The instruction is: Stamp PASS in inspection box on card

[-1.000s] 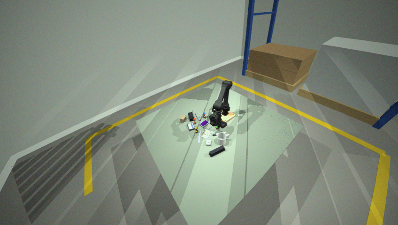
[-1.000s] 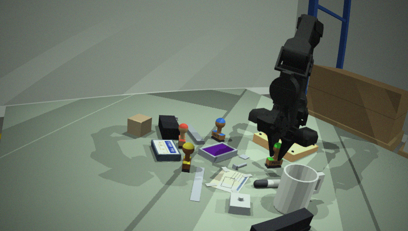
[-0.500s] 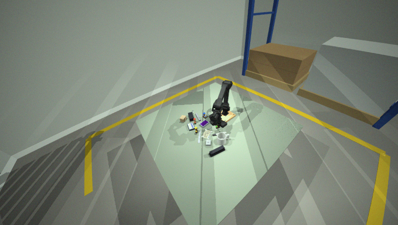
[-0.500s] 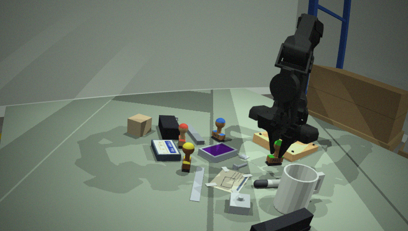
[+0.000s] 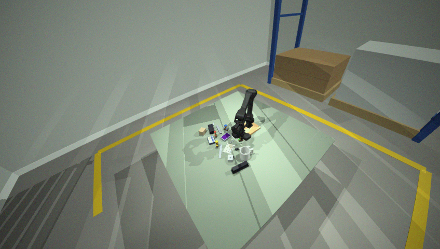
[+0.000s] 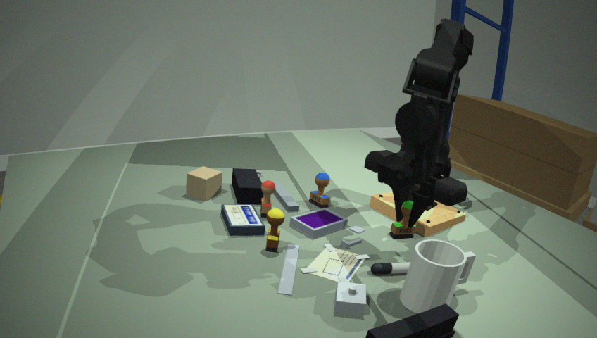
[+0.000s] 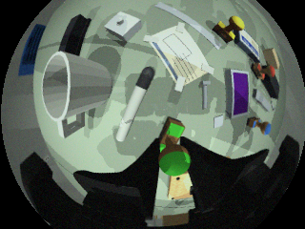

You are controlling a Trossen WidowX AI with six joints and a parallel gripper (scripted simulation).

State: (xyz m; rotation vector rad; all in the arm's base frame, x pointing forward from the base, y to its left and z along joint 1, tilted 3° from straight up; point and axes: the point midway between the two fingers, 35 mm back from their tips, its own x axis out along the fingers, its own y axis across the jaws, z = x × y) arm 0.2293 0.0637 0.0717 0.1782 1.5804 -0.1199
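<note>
The black two-fingered tool (image 6: 407, 221) is clenched on the neck of the green-knobbed wooden PASS stamp (image 6: 403, 222), which stands upright just in front of the tan wooden base plate (image 6: 443, 220) on the pale green worktop (image 6: 167, 267). Whether its foot touches the worktop cannot be told. The grey tray of purple ink (image 6: 318, 222) lies to its left, and the cream inspection card (image 6: 335, 265) lies nearer the camera, beside a white mug (image 6: 433, 276).
</note>
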